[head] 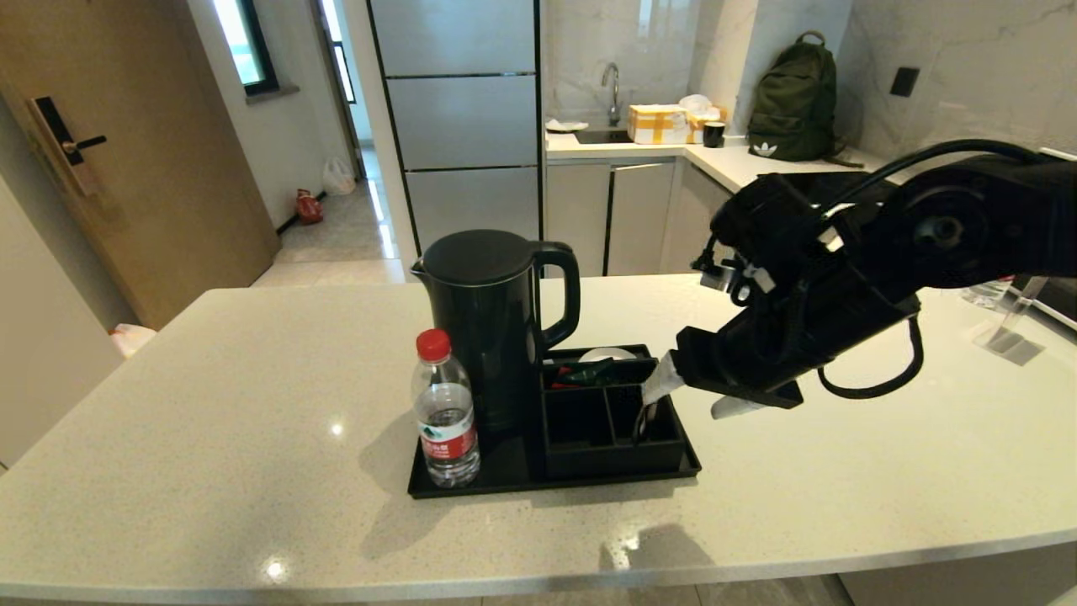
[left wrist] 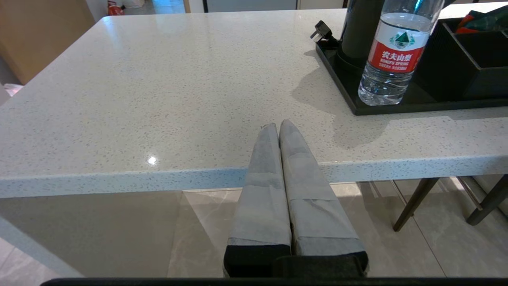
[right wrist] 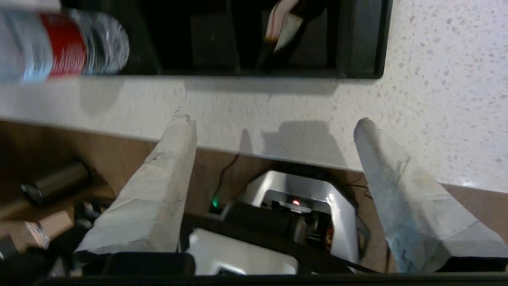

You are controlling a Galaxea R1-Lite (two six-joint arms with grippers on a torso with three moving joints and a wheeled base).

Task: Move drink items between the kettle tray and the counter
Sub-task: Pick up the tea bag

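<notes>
The counter (head: 210,404) spreads wide across the scene. Near its middle lies the tray (head: 471,486), carrying the kettle (head: 484,324) at its far left and the box (head: 610,421) on its right half. The water bottle (head: 444,412) stands upright on the tray's near left corner, just in front of the kettle. The right gripper (head: 698,396) hangs over the box's right side, fingers spread wide with nothing between them. The sachet (right wrist: 283,29) stands tilted in the box's near right compartment. The left gripper (left wrist: 279,127), fingers pressed together and empty, sits at the counter's near edge, left of the tray.
</notes>
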